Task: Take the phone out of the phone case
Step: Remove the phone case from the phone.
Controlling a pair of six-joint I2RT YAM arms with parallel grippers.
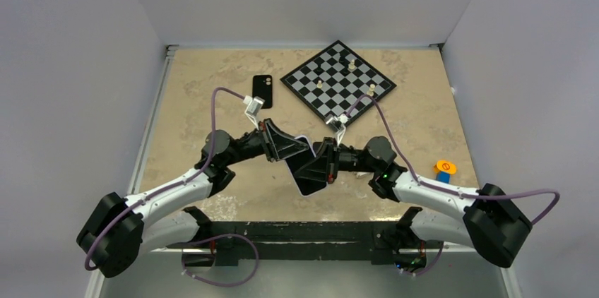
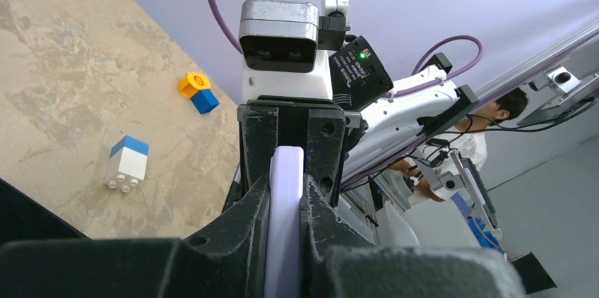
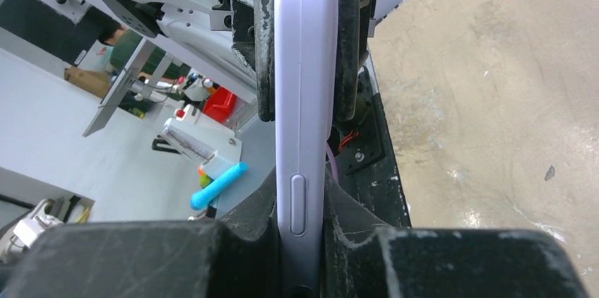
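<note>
The phone [image 1: 309, 174] is a flat slab with a dark face and a lavender rim, held tilted above the table's near middle. Whether that rim is the phone case I cannot tell. My left gripper [image 1: 298, 151] is shut on its upper left end, and my right gripper [image 1: 323, 164] is shut on its right side. In the left wrist view the lavender edge [image 2: 286, 192] runs up between my left gripper's [image 2: 286, 188] black fingers. In the right wrist view the edge [image 3: 304, 65], with a side button, sits clamped in my right gripper [image 3: 304, 195].
A chessboard [image 1: 339, 80] with a few pieces lies at the back right. A black phone-shaped thing [image 1: 262, 90] lies flat to its left. An orange and blue block [image 1: 444, 169] stands at the right edge, and a white and blue brick [image 2: 127, 162] lies nearby.
</note>
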